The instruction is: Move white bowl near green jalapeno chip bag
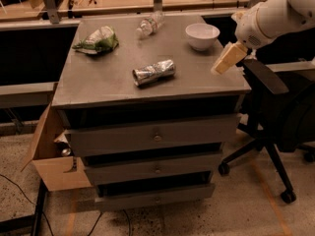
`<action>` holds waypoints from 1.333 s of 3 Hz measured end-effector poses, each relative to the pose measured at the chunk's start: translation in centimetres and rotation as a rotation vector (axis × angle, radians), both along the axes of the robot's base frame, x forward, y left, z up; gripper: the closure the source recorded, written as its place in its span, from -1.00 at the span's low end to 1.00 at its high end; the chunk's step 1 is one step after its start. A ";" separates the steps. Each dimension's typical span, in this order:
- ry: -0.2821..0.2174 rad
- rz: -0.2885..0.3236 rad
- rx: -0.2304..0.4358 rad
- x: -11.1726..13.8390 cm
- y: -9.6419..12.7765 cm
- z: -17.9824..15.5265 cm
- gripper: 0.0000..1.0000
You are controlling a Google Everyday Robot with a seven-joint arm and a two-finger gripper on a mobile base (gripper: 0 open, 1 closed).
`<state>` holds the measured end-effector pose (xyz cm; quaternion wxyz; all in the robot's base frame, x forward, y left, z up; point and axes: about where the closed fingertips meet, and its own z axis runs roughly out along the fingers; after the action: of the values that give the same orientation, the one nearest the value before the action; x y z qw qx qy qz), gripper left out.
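The white bowl [202, 36] stands upright at the back right of the grey cabinet top [113, 80]. The green jalapeno chip bag [97, 39] lies at the back left, well apart from the bowl. My gripper [225, 60], with tan fingers on a white arm, hangs over the right edge of the cabinet top, in front of and to the right of the bowl, not touching it. It holds nothing that I can see.
A shiny silver can lies in the middle of the top. A clear plastic bottle [149, 25] lies at the back centre. A black office chair [280, 112] stands to the right, a cardboard box [51, 159] at lower left, wooden benches behind.
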<state>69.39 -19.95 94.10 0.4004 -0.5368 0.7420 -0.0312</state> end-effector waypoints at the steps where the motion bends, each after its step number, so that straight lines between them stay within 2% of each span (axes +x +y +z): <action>1: -0.043 -0.120 0.006 2.9 -0.2 -0.6 -1.00; 2: -0.070 -0.242 0.057 5.5 -0.4 -1.1 -1.00; 3: -0.084 -0.296 0.150 7.7 -0.2 -1.6 -1.00; 4: -0.066 -0.283 0.226 10.1 1.2 -2.1 -1.00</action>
<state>79.46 -18.72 91.97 0.4738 -0.3773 0.7954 -0.0210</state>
